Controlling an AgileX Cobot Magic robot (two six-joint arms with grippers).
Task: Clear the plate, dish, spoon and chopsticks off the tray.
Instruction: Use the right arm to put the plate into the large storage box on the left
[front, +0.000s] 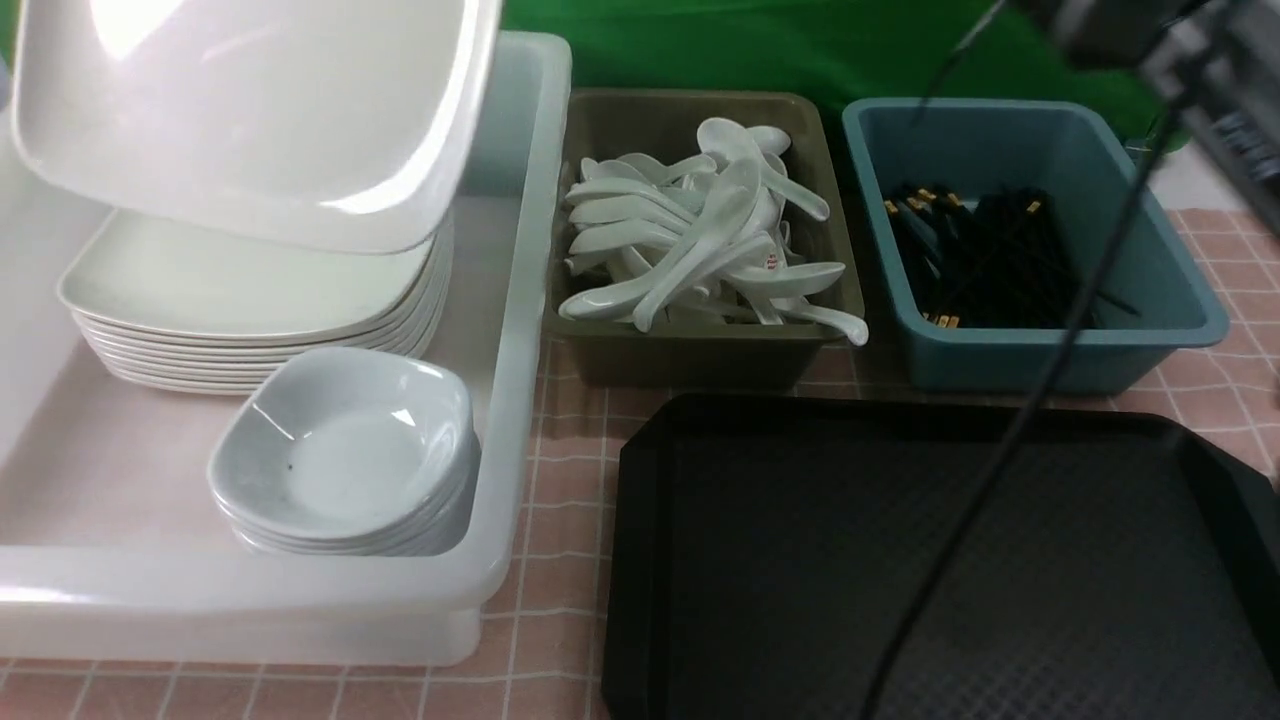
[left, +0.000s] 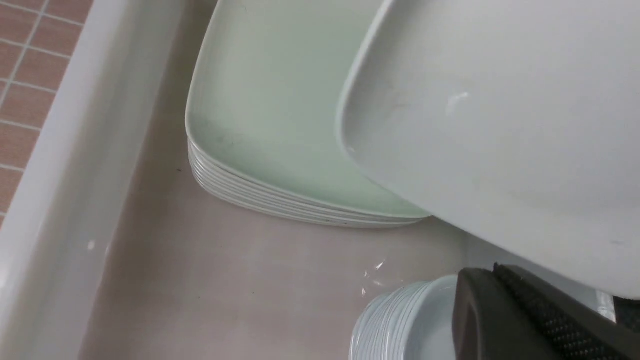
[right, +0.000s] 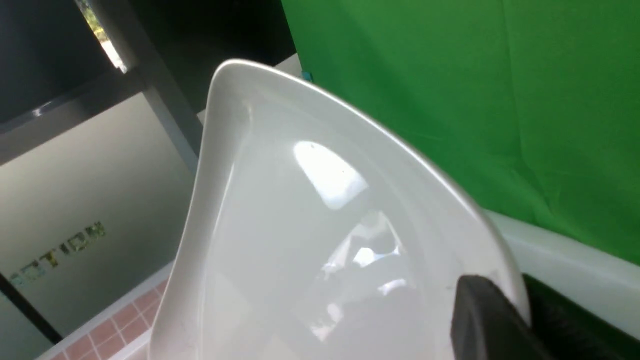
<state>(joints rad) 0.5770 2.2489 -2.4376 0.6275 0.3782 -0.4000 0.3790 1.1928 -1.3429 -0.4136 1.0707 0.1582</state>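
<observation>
Farthest left, the right gripper is clamped on one edge of the plate (front: 250, 110) and holds it tilted in the air above the white tub (front: 520, 300). The left wrist view shows one black ribbed finger (left: 525, 310) under the rim, and the plate is clear of everything below it. Directly beneath, a stack of like plates (front: 250, 290) sits on the tub's floor. Nearer the camera, in the tub's front right corner, is a stack of small dishes (front: 345, 450) (the two stacks stand just apart).

Right of the tub, on the pink checked cloth (front: 560, 470), an olive bin (front: 700, 355) holds a loose heap of white soup spoons (front: 700, 240). One handle hangs over the bin's front right rim. Next comes a blue bin (front: 1040, 360) with a bundle of black chopsticks (front: 1000, 260), gold bands showing at their ends.

In front of both bins the black tray (front: 900, 560) lies flat on the cloth, its textured floor in plain sight. A dark cable (front: 1000, 450) crosses it in the picture.

The right arm (front: 1150, 30) is a blur in the top right corner. Its wrist view shows the right gripper (right: 520, 310) closed on the rim of the plate (right: 310, 250), with one black finger (right: 480, 320) over the inner wall. The plate is lifted and tipped against the green backdrop (right: 500, 100).
</observation>
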